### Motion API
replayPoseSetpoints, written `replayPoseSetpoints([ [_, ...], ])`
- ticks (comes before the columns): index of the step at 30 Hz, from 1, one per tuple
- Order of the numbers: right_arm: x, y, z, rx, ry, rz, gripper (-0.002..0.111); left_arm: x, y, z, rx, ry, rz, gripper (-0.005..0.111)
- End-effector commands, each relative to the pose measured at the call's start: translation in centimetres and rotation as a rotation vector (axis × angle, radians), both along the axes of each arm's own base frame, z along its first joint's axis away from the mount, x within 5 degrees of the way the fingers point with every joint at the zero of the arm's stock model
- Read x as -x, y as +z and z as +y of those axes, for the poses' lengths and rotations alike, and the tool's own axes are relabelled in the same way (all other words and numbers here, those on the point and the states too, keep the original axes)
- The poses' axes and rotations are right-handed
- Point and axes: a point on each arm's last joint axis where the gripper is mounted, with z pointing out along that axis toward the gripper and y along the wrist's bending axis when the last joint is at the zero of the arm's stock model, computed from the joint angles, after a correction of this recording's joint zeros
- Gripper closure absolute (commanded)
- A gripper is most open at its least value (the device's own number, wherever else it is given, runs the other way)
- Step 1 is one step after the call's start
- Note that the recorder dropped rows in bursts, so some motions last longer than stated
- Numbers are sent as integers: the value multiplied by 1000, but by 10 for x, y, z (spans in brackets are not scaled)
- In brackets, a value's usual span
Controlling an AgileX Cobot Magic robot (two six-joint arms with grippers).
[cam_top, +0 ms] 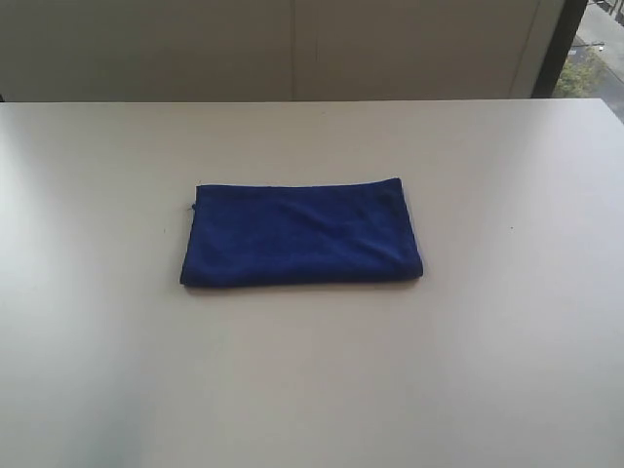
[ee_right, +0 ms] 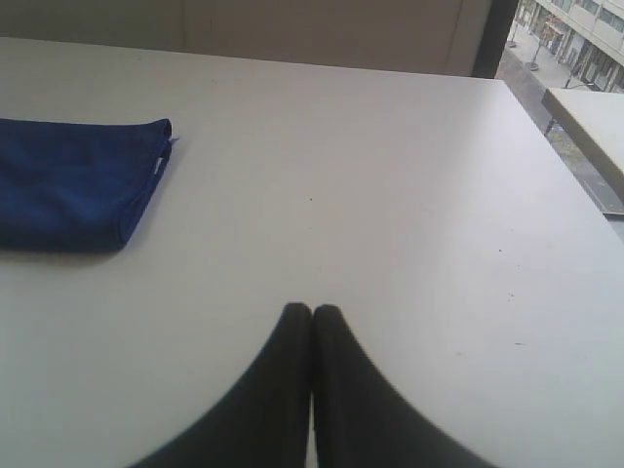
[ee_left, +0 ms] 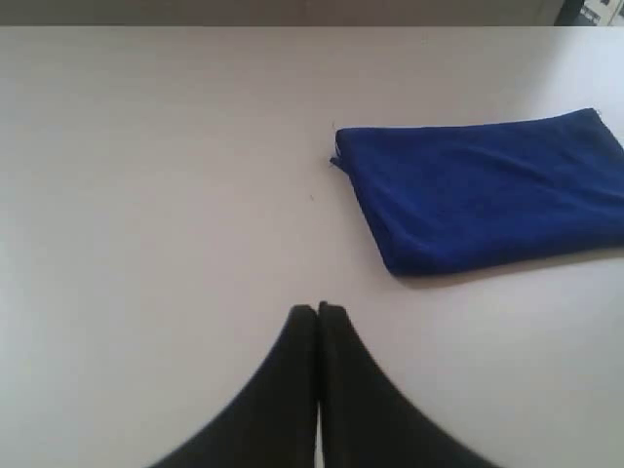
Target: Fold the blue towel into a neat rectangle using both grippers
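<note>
Exterior: high, looking down on the blue towel (cam_top: 300,232). Wrist views: low over the surface (ee_left: 146,146), either side of the towel, both catching it.

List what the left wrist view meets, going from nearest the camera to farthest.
left gripper, shut → blue towel, lying folded → wall
</note>
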Motion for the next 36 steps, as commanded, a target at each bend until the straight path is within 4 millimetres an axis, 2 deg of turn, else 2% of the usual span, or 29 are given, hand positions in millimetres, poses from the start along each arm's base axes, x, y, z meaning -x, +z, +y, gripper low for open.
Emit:
replayPoseSetpoints([
  [1,0,0,-1,-2,-12,-16,108,14,-16,0,-3,-5,-51,107],
  [8,0,0,-1,-2,-12,-16,108,29,-43,1,-37,-6,-130,107],
  [14,0,0,-1,-2,-12,-16,108,31,-43,0,-54,-25,-161,107],
  [19,0,0,-1,-1,-12,-16,108,31,-44,1,-139,-40,-178,107],
  [21,0,0,-1,5,-10,-15,108,31,-48,5,-181,-13,-136,107],
  [25,0,0,-1,5,-10,-15,108,31,-55,18,-142,157,-29,107],
  [36,0,0,-1,5,-10,-15,108,31,-56,21,-125,192,-17,107],
])
